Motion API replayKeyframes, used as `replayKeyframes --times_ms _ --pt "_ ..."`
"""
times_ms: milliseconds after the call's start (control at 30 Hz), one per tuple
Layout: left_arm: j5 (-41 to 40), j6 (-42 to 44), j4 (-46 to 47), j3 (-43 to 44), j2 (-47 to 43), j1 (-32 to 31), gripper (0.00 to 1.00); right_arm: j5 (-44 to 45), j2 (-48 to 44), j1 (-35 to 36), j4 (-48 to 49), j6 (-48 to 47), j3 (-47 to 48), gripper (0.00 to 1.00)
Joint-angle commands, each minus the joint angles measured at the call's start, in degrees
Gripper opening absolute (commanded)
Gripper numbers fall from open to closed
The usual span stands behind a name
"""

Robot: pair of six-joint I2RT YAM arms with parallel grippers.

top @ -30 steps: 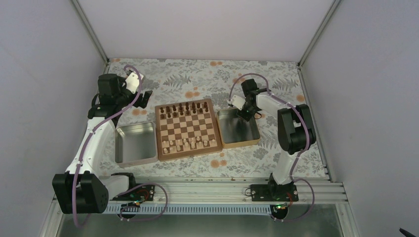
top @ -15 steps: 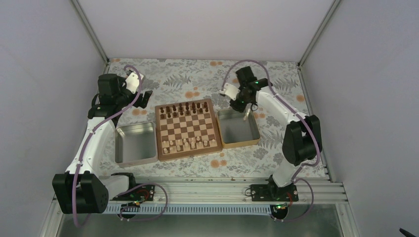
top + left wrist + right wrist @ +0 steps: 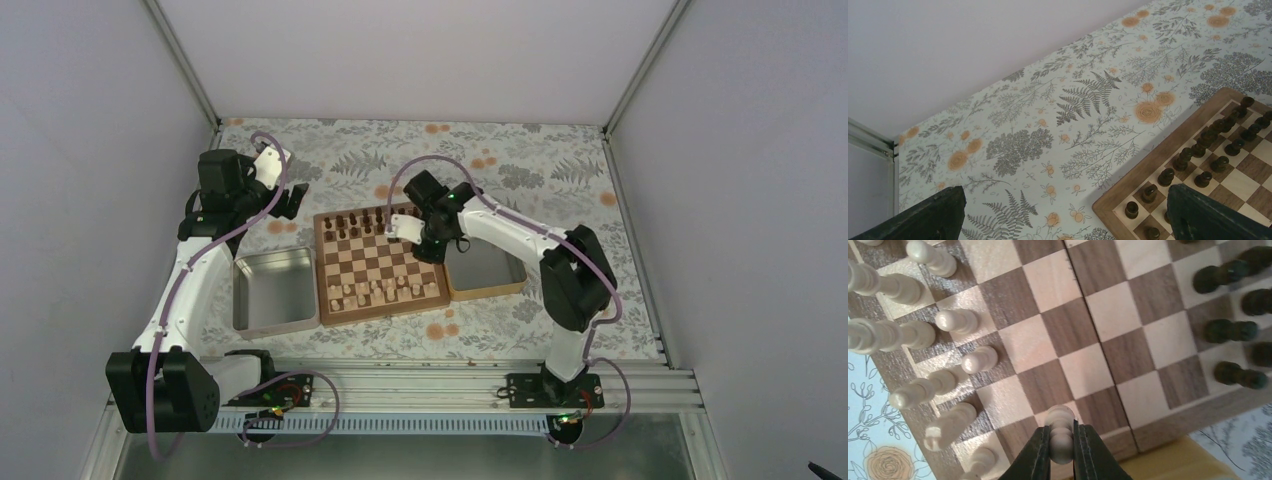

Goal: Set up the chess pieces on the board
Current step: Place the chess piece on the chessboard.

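Note:
The board [image 3: 381, 262] lies mid-table, dark pieces [image 3: 372, 219] along its far rows and pale pieces [image 3: 385, 291] along its near rows. My right gripper [image 3: 437, 245] is over the board's right side, shut on a pale pawn [image 3: 1060, 432]. In the right wrist view the pawn hangs above squares near the board's edge [image 3: 1178, 412], with several pale pieces [image 3: 948, 385] to the left and dark ones [image 3: 1230, 330] at the right. My left gripper [image 3: 290, 200] is open and empty past the board's far left corner [image 3: 1108, 205]; its fingertips [image 3: 928, 215] frame the cloth.
A shiny metal tray [image 3: 270, 290] sits left of the board. A wooden-rimmed tray [image 3: 490, 268] sits right of it, partly under my right arm. The floral cloth [image 3: 540, 170] covers the table; white walls enclose it.
My right gripper rose from the wooden-rimmed tray with the pale pawn and swung left over the board's right side. The left arm has not moved.

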Motion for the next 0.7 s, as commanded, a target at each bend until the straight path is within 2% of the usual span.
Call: replayKeyframes --times_ms 0,667 --pt "1.0 0.5 0.1 -0.5 -0.7 0.3 1.0 -1.9 1.4 2.2 -0.5 1.2 0.4 0.1" --pt "1.0 0.5 0.2 -0.6 -0.8 0.3 1.0 -0.8 3.0 4.9 -0.2 1.2 -3.7 0.1"
